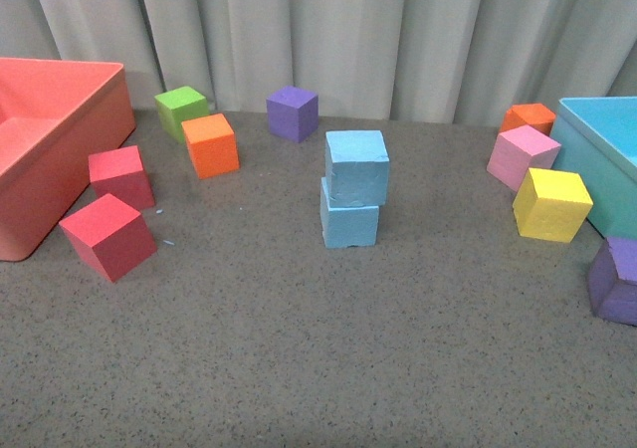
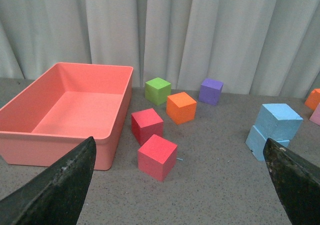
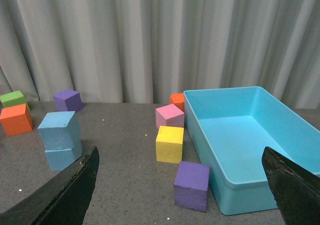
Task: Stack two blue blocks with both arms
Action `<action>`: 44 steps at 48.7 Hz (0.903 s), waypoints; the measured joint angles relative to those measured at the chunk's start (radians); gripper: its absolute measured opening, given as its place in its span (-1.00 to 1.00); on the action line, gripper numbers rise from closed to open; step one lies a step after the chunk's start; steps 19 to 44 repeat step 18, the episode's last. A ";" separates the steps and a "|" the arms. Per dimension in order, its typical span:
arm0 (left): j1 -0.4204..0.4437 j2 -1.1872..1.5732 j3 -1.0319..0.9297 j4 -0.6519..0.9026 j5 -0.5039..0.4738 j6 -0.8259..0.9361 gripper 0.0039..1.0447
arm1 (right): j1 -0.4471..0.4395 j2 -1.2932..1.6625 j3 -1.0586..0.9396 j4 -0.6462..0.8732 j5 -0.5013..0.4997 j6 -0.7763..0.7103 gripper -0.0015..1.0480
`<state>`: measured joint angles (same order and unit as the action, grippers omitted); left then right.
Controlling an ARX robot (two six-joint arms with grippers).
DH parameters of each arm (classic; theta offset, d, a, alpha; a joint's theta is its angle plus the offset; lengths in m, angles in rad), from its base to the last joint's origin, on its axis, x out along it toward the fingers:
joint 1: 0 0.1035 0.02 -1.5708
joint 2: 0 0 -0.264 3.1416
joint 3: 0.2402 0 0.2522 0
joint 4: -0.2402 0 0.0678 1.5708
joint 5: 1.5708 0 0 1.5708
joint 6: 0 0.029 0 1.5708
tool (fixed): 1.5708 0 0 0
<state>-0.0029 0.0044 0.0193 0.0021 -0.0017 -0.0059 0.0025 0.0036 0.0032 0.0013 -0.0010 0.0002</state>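
Two sky-blue blocks stand stacked in the middle of the table. The upper blue block (image 1: 356, 166) rests slightly twisted and shifted right on the lower blue block (image 1: 349, 225). Neither arm shows in the front view. In the left wrist view the upper blue block (image 2: 278, 121) and lower blue block (image 2: 257, 141) stand far off beside one finger. My left gripper (image 2: 180, 147) is open and holds nothing. In the right wrist view the upper blue block (image 3: 59, 130) and lower blue block (image 3: 62, 156) stand beyond one finger. My right gripper (image 3: 180, 152) is open, well apart from the stack.
A red bin (image 1: 40, 144) stands at the left with two red cubes (image 1: 109, 235) beside it. Green (image 1: 181, 111), orange (image 1: 211, 144) and purple (image 1: 293, 112) cubes sit at the back. At the right a cyan bin (image 1: 607, 159) has pink (image 1: 523, 156), yellow (image 1: 551, 204), orange (image 1: 529, 118) and purple (image 1: 617, 282) cubes beside it.
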 joint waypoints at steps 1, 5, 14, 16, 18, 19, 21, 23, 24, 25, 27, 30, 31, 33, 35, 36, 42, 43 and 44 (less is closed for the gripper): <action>0.000 0.000 0.000 0.000 0.000 0.000 0.87 | 0.000 0.000 0.000 0.000 0.000 0.000 0.81; 0.000 0.000 0.000 0.000 0.000 0.001 0.88 | 0.000 0.000 0.000 0.000 0.000 0.000 0.81; 0.000 0.000 0.000 0.000 0.000 0.001 0.88 | 0.000 0.000 0.000 0.000 0.000 0.000 0.81; 0.000 0.000 0.000 0.000 0.000 0.001 0.88 | 0.000 0.000 0.000 0.000 0.000 0.000 0.81; 0.000 0.000 0.000 0.000 0.000 0.001 0.88 | 0.000 0.000 0.000 0.000 0.000 0.000 0.81; 0.000 0.000 0.000 0.000 0.000 0.001 0.88 | 0.000 0.000 0.000 0.000 0.000 0.000 0.81; 0.000 0.000 0.000 0.000 0.000 0.001 0.88 | 0.000 0.000 0.000 0.000 0.000 0.000 0.81; 0.000 0.000 0.000 0.000 0.000 0.001 0.88 | 0.000 0.000 0.000 0.000 0.000 0.000 0.81; 0.000 0.000 0.000 0.000 0.000 0.001 0.88 | 0.000 0.000 0.000 0.000 0.000 0.000 0.81; 0.000 0.000 0.000 0.000 0.000 0.001 0.88 | 0.000 0.000 0.000 0.000 0.000 0.000 0.81; 0.000 0.000 0.000 0.000 0.000 0.001 0.88 | 0.000 0.000 0.000 0.000 0.000 0.000 0.81; 0.000 0.000 0.000 0.000 0.000 0.001 0.88 | 0.000 0.000 0.000 0.000 0.000 0.000 0.81; 0.000 0.000 0.000 0.000 0.000 0.001 0.88 | 0.000 0.000 0.000 0.000 0.000 0.000 0.81; 0.000 0.000 0.000 0.000 0.000 0.001 0.88 | 0.000 0.000 0.000 0.000 0.000 0.000 0.81; 0.000 0.000 0.000 0.000 0.000 0.001 0.88 | 0.000 0.000 0.000 0.000 0.000 0.000 0.81; 0.000 0.000 0.000 0.000 0.000 0.001 0.88 | 0.000 0.000 0.000 0.000 0.000 0.000 0.81; 0.000 0.000 0.000 0.000 0.000 0.001 0.88 | 0.000 0.000 0.000 0.000 0.000 0.000 0.81; 0.000 0.000 0.000 0.000 0.000 0.001 0.88 | 0.000 0.000 0.000 0.000 0.000 0.000 0.81; 0.000 0.000 0.000 0.000 0.000 0.001 0.88 | 0.000 0.000 0.000 0.000 0.000 0.000 0.81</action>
